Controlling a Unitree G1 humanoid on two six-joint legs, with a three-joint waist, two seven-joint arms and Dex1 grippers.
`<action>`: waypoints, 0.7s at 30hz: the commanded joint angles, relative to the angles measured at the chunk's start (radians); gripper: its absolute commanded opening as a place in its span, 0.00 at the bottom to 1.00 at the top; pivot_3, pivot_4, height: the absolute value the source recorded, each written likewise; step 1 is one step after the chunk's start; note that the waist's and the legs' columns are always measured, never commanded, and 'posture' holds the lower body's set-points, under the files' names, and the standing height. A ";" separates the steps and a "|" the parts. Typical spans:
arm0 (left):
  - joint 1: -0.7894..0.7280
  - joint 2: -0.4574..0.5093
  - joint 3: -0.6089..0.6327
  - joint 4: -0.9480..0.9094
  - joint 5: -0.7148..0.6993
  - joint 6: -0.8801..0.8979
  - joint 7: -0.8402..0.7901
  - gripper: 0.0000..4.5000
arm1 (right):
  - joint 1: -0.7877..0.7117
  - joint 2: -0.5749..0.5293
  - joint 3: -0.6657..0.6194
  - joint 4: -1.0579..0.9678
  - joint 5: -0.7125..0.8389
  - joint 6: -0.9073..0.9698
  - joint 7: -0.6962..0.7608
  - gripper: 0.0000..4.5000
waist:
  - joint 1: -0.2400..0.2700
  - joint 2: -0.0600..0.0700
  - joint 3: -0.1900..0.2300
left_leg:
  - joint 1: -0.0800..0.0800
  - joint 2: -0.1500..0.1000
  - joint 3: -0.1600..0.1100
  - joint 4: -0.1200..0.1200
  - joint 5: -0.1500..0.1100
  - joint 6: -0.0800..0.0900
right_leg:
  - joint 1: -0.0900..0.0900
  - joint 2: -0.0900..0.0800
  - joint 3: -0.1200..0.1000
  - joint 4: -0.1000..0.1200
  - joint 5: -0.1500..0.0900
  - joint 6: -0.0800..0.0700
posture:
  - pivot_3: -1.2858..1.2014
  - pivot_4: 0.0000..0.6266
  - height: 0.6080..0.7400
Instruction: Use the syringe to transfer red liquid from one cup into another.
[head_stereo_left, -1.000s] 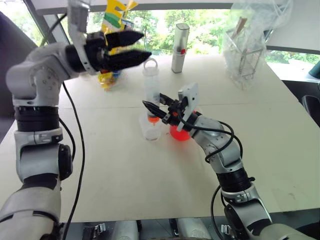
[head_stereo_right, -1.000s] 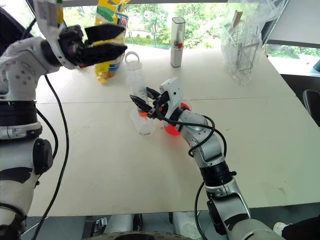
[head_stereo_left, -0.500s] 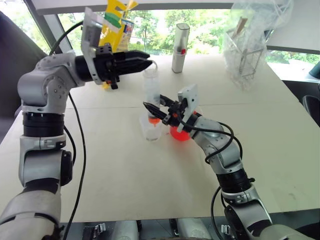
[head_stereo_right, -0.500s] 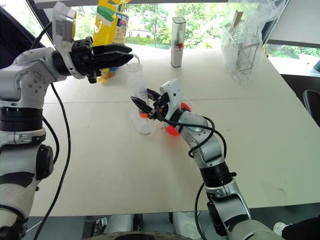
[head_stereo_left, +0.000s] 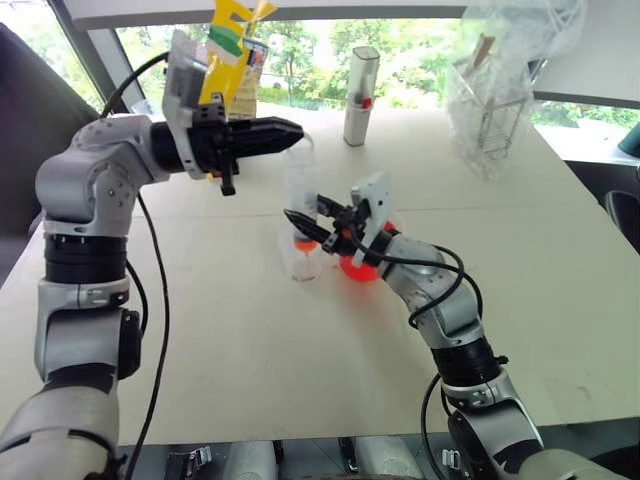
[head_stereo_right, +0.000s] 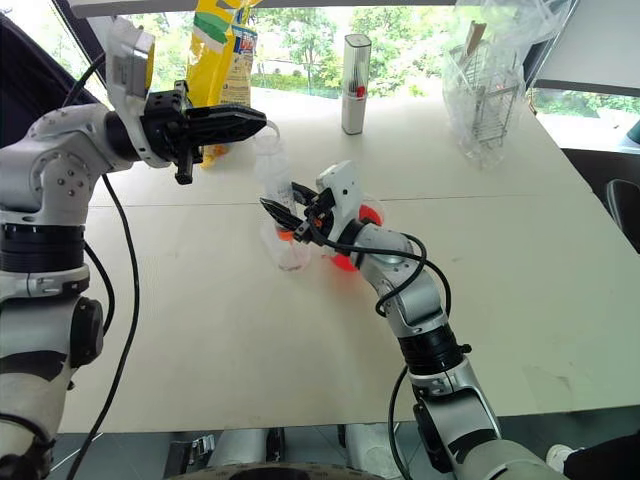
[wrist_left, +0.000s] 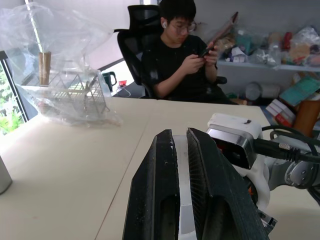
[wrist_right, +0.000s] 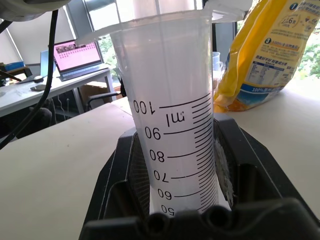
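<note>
A: Where is the syringe (head_stereo_left: 301, 196) at this moment?

B: It stands upright over the small clear cup (head_stereo_left: 300, 262), with its orange-red tip pointing down into the cup. The right pincer (head_stereo_left: 303, 221) is clamped on the lower part of the barrel. In the right wrist view the barrel with its printed scale sits between the two black fingers (wrist_right: 125, 175).

A: And the left pincer (head_stereo_left: 292, 131)?

B: It is level and points to the robot's right, at the top of the syringe. Its fingers are pressed together, and in the left wrist view a thin white piece sits between them. It looks like the plunger handle, but I cannot tell for sure.

A: Where is the red liquid?

B: The beaker (head_stereo_left: 361, 264) with red liquid stands on the pale surface (head_stereo_left: 300, 350), just beside the small cup, partly hidden behind the right pincer.

A: Anything else on the surface?

B: A yellow bag (head_stereo_right: 222, 50), a white bottle (head_stereo_left: 359, 97) and a wire rack in clear plastic (head_stereo_left: 492, 100) at the far side. A seated person (wrist_left: 182, 55) shows in the left wrist view.
</note>
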 joint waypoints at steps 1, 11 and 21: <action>0.030 0.012 -0.045 -0.031 0.023 0.002 -0.020 0.01 | -0.076 0.016 -0.047 -0.086 0.032 -0.011 -0.014 0.31 | 0.000 0.000 0.000 | 0.000 0.000 0.000 0.000 0.000 0.000 | 0.000 0.000 0.000 0.000 0.000 0.000 | 0.52 0.24 0.99; 0.079 0.023 -0.069 -0.044 0.050 -0.021 -0.021 0.01 | -0.134 0.009 -0.093 -0.124 0.063 0.042 -0.028 0.31 | -0.001 0.000 0.000 | 0.000 0.000 0.000 0.000 0.000 0.000 | 0.000 0.000 0.000 0.000 0.000 0.000 | 0.52 0.24 0.99; 0.123 0.035 -0.093 -0.050 0.070 -0.041 -0.025 0.01 | -0.159 0.000 -0.122 -0.159 0.098 0.091 -0.045 0.31 | -0.001 0.000 0.000 | 0.000 0.000 0.000 0.000 0.000 0.000 | 0.000 0.000 0.000 0.000 0.000 0.000 | 0.52 0.24 0.99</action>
